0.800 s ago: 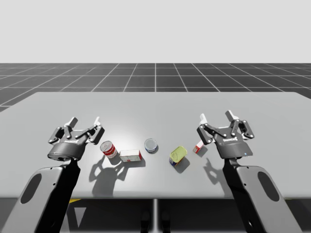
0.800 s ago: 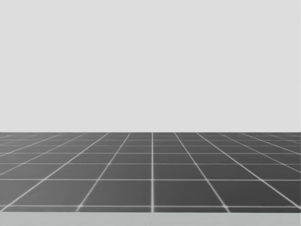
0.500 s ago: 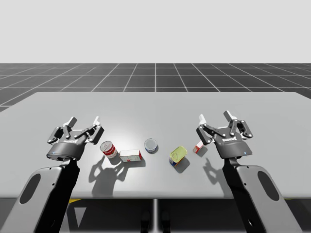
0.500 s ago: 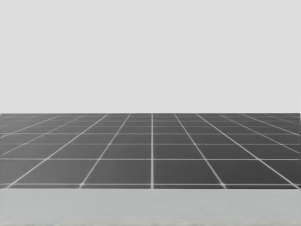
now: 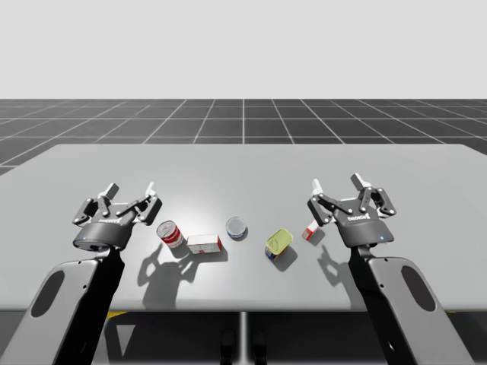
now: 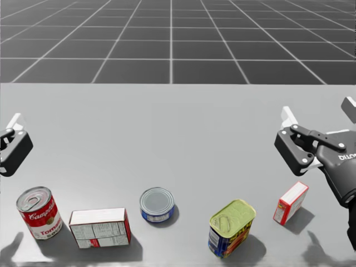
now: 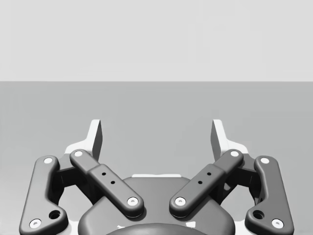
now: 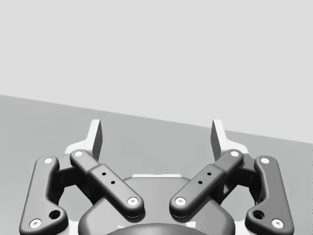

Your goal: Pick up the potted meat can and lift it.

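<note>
Held left gripper [image 5: 132,190] wide open and empty above the table's [image 5: 243,163] left part, right gripper [image 5: 338,184] likewise over its right part. Saw the yellow-lidded blue oblong can [image 5: 279,243] standing near the front edge, right of middle, between a flat blue round can [image 5: 237,226] and a small red-and-white box [image 5: 311,230], untouched.

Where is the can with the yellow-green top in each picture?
High view: the potted meat can sits between the flat blue can and the small red box.
Head view: potted meat can low, right of middle.
Shared landmark: the small red box on its right.
</note>
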Robot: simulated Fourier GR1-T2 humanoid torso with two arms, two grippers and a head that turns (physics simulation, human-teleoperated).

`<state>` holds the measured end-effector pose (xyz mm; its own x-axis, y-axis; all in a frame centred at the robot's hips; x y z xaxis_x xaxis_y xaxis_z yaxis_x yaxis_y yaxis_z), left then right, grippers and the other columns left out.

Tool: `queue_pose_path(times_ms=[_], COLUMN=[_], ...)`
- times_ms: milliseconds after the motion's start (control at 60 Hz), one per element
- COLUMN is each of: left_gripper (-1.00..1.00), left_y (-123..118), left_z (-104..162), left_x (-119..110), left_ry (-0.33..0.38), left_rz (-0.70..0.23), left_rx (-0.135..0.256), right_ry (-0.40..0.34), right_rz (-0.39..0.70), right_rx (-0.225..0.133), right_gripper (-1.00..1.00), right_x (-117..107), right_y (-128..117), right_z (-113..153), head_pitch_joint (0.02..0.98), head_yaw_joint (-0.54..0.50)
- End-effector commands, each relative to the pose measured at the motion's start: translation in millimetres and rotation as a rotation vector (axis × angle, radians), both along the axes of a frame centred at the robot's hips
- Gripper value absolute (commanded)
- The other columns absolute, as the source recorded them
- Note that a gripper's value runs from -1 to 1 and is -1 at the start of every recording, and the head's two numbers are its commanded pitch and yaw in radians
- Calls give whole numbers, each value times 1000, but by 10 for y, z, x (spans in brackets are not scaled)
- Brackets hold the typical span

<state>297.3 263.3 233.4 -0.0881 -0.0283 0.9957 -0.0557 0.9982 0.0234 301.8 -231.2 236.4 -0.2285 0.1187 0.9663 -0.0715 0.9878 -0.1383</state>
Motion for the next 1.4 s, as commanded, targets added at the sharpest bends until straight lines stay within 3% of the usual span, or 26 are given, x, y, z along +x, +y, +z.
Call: queue_pose_path(times_ms=[17, 283, 467, 550, 617, 667, 767, 817, 883, 917, 1067, 1400], left_gripper=[-1000, -1000, -1000, -1000, -1000, -1000, -1000, -1000, -1000, -1000, -1000, -1000], left_y=[10, -7, -38, -46, -43, -45, -43, -45, -47, -49, -55, -66], left_z=[-11, 2, 14, 21, 27, 30, 41, 50, 51, 50, 45, 12], left_x=[10, 4, -16, -31, -40, -48, -57, -64, -64, -64, -61, -44], left_ry=[10, 4, -1, -5, -7, -9, -11, -14, -15, -14, -12, 2], left_rz=[7, -9, -22, -21, -16, -14, -13, -15, -16, -17, -19, -19], left_rx=[8, 16, 18, 18, 16, 15, 10, 7, 6, 6, 6, 6], right_ry=[2, 2, 0, 11, 35, 75, 117, 128, 148, 154, 195, 257], right_rz=[-9, -11, -13, 20, 29, 63, 96, 110, 139, 154, 235, 329], right_rx=[-8, -10, -3, 42, 53, 90, 70, 41, 47, 27, 5, 16], right_gripper=[-1000, -1000, -1000, -1000, -1000, -1000, -1000, -1000, -1000, -1000, -1000, -1000], right_x=[11, 18, 18, -3, -2, -20, -142, -244, -344, -430, -704, -1175], right_y=[-10, -9, -18, -9, -11, 0, 34, 49, 69, 87, 165, 324], right_z=[-10, -19, -12, 22, 20, 20, 33, 43, 42, 35, -11, -342], head_pitch_joint=[714, 868, 891, 889, 887, 888, 887, 887, 887, 885, 884, 889], head_yaw_joint=[-54, -147, -167, -172, -172, -172, -173, -170, -167, -165, -169, -173])
